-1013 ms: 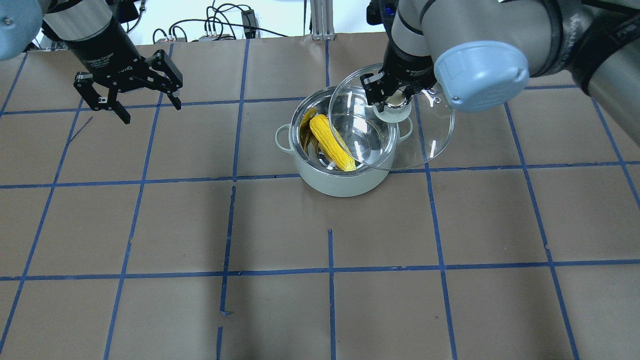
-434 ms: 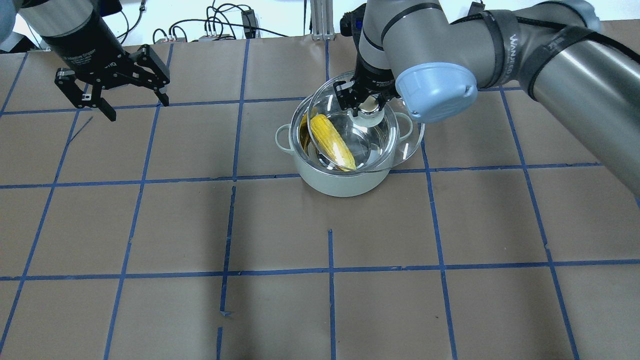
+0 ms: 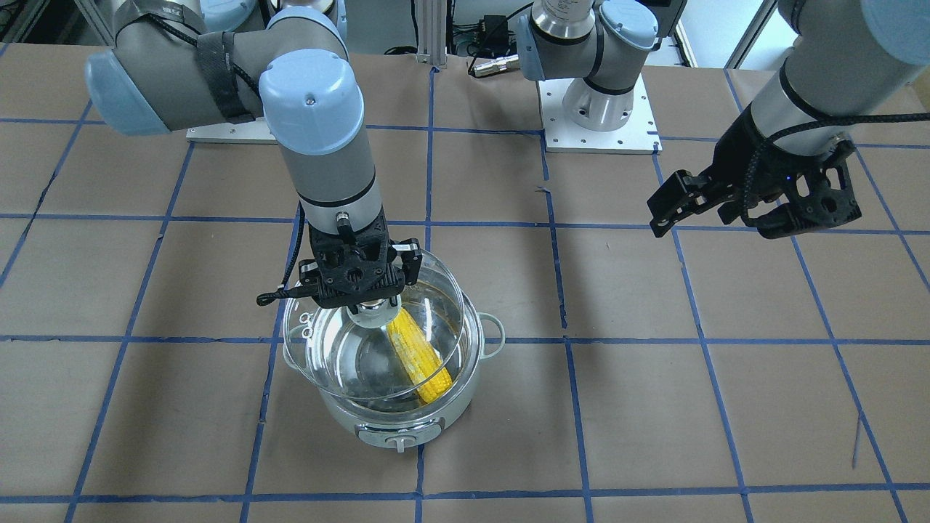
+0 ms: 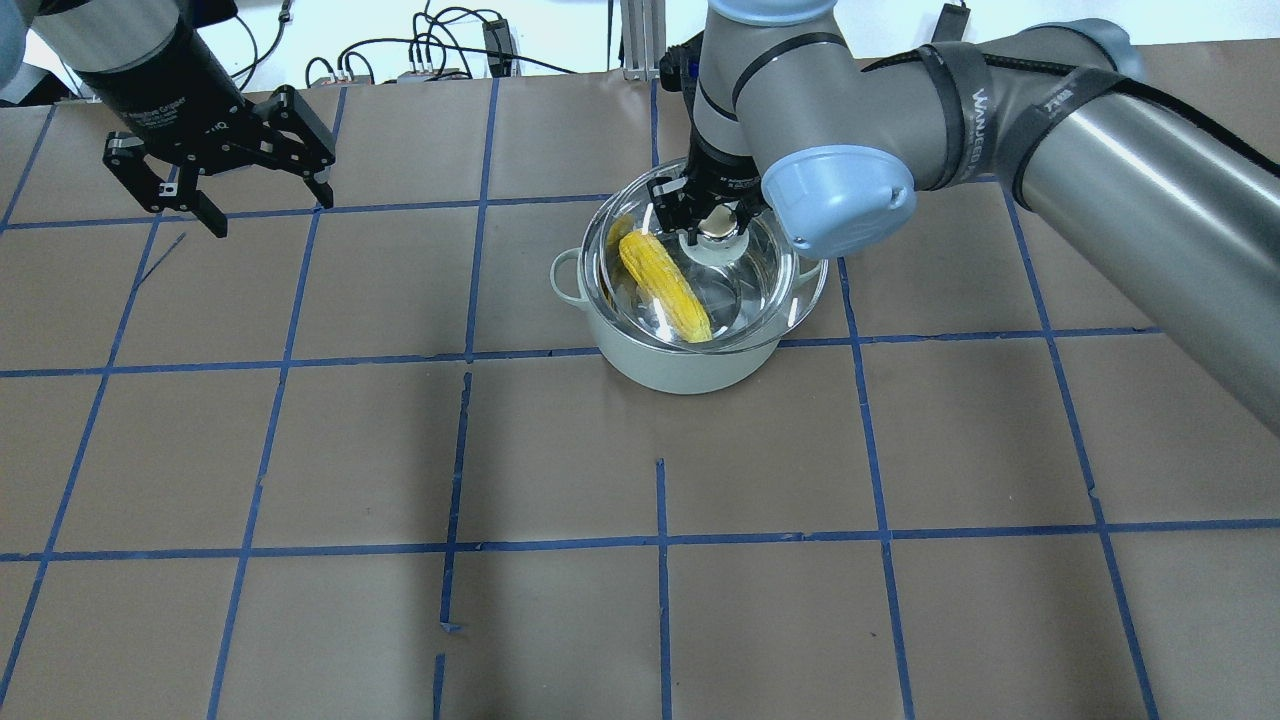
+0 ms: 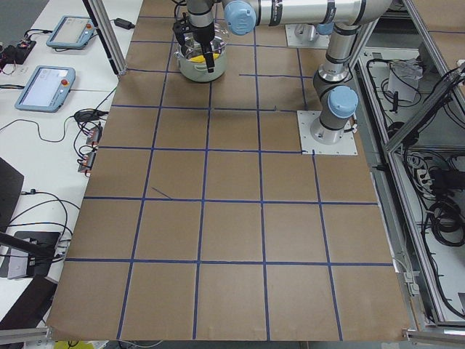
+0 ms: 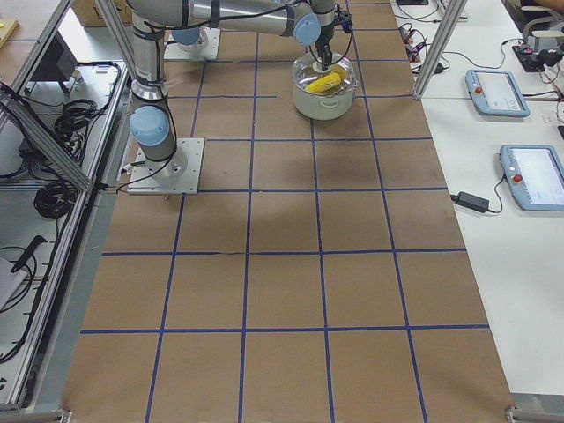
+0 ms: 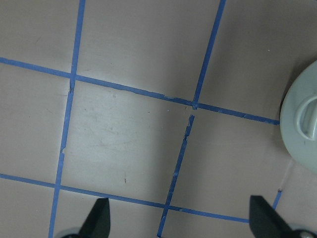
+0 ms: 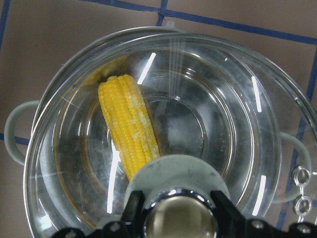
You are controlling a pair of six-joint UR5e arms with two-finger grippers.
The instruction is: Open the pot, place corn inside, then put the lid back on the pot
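Observation:
The pale mint pot [image 4: 690, 362] stands at the table's middle back, with the yellow corn [image 4: 665, 285] lying inside it. My right gripper [image 4: 712, 222] is shut on the knob of the clear glass lid [image 4: 806, 290]. It holds the lid just above the pot's mouth, slightly off to the right. The front view shows the pot [image 3: 396, 427], the corn [image 3: 419, 357] and the lid [image 3: 320, 349] hanging from the right gripper [image 3: 370, 306]. The right wrist view shows the corn [image 8: 130, 130] through the lid [image 8: 247, 99]. My left gripper [image 4: 270, 210] is open and empty, far left of the pot.
Brown paper with a blue tape grid [image 4: 660, 545] covers the table. Cables [image 4: 440, 50] lie behind the back edge. The left wrist view shows bare paper and the pot's side [image 7: 302, 129] at its right edge. The arm bases [image 3: 599, 109] stand on the robot's side of the table.
My right arm has carried the lid leftward from beside the pot to nearly over its mouth. My left gripper has drifted a little further left and back, still open.

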